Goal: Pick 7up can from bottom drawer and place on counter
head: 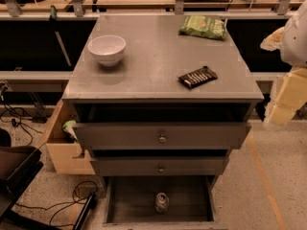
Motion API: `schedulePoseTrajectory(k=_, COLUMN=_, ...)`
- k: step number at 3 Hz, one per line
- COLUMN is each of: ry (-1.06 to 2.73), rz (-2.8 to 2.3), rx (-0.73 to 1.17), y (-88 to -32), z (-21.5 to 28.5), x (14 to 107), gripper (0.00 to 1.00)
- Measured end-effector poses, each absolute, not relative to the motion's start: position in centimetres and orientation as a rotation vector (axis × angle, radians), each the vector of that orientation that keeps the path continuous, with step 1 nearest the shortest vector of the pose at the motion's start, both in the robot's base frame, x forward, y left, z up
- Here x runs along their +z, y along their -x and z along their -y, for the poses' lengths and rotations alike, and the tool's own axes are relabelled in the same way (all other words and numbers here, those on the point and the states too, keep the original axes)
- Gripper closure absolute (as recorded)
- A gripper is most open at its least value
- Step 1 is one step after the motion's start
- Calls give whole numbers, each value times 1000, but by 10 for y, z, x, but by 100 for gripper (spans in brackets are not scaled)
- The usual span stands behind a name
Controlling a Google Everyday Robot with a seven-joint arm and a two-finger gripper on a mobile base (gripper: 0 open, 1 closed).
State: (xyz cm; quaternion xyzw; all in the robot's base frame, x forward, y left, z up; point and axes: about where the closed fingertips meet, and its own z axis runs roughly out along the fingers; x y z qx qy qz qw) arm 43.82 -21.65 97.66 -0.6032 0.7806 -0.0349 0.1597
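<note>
Fingers (279, 112) of the gripper (288, 97) hang at the right edge of the frame, level with the front lip of the desk (158, 66) and off to its side. I cannot tell whether they are spread or clenched, but they have no hold on the task's thing. Parked out there, they block neither the desk nor the drawers, which suits a moment when the reach is not yet begun.

The 7up can (161, 202) stands upright in the bottom drawer (127, 200), at the lower middle of the frame, with its silver top showing. It sits about midway between the low side walls and touches neither. That drawer is pulled out farther than the two knobbed drawers (162, 137) above it, so the can lies in the open rather than under their fronts. I judge this leaves room to come at it from above and in front.

On the desk, a white bowl (106, 49) sits at the upper left and a green snack bag (203, 27) at the far upper right. A dark bar packet (197, 76) lies right of centre. They are well apart from one another, and the grey stretch between bowl and packet looks the likeliest spot for setting the can down. The descent will probably need care near the middle drawer's front, which overhangs the back of the tray.
</note>
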Motion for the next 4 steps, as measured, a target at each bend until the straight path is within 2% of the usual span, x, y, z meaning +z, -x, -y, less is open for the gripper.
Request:
schedulePoseTrajectory(k=2, ry=1666, rz=-2200, rx=-71, y=-435, z=219, x=972, gripper=0)
schedulePoseTrajectory(k=3, ry=1602, rz=-2118, rx=13, y=-415, z=220, x=942, gripper=0)
schedulePoseTrajectory(k=4, ry=1447, rz=-2070, rx=252, y=-391, z=239, x=829, gripper=0)
